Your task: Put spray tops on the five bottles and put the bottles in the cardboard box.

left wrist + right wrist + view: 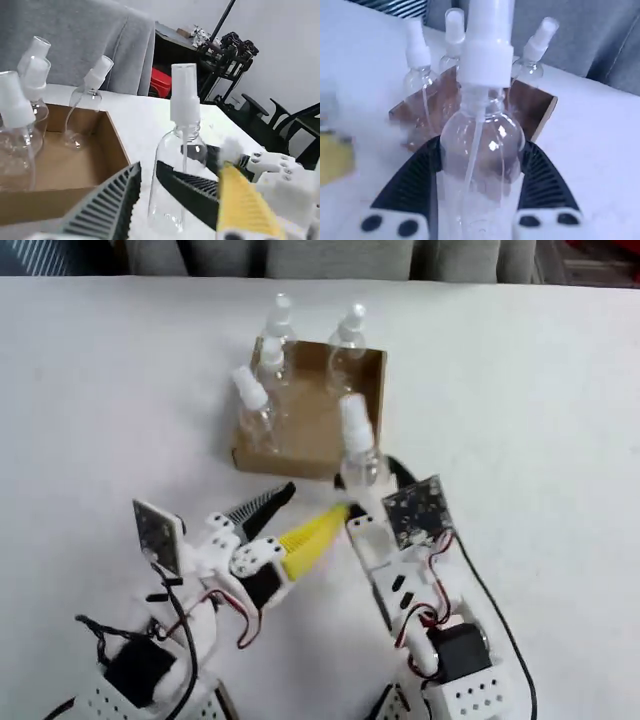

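Observation:
A clear bottle with a white spray top stands upright by the near right corner of the cardboard box. My right gripper is shut on its body, one black finger on each side, as the right wrist view shows on the bottle and gripper. Several more capped bottles stand inside the box. My left gripper, with one black ribbed finger and one yellow, stays open just left of the held bottle. In the left wrist view the bottle rises between that gripper's fingers, untouched.
The box is open at the top and has bare floor near its front right side. White table lies free to the right and left of the box. Grey cloth hangs past the table's far edge.

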Motion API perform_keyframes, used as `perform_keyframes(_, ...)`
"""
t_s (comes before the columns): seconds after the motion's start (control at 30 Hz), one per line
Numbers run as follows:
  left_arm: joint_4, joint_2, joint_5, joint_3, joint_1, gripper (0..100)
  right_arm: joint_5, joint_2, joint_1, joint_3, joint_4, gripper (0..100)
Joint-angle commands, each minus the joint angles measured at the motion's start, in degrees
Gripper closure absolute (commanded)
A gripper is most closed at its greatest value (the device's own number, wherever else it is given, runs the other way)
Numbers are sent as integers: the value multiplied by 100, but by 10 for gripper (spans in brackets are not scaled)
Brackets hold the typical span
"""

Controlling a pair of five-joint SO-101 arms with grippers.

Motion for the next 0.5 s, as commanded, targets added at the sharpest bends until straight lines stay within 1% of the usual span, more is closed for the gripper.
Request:
perform_keyframes(0.0, 308, -57, -53, -589, 40, 991, -316, 4, 171, -97, -488, 982)
perform_keyframes(0.07, 448, -57, -281, -615, 75, 951, -888, 4, 171, -97, -655, 982)
perform_keyframes(0.13, 589, -57, -387, -615, 84, 957, -1257, -13, 171, -105, -840, 982)
perform_keyframes(0.2, 615, -57, -404, -607, 189, 984, -1275, -4, 127, -105, -1068, 982)
perform_keyframes(0.3, 624, -57, -404, -571, 637, 980, -1319, -4, 48, -105, -1376, 982)
perform_keyframes(0.4, 607, -57, -413, -369, 1130, 980, -1327, 4, -233, -255, -1385, 982)
perform_keyframes(0.47, 571, -57, -413, -229, 1332, 980, -1327, 4, -453, -404, -1376, 982)
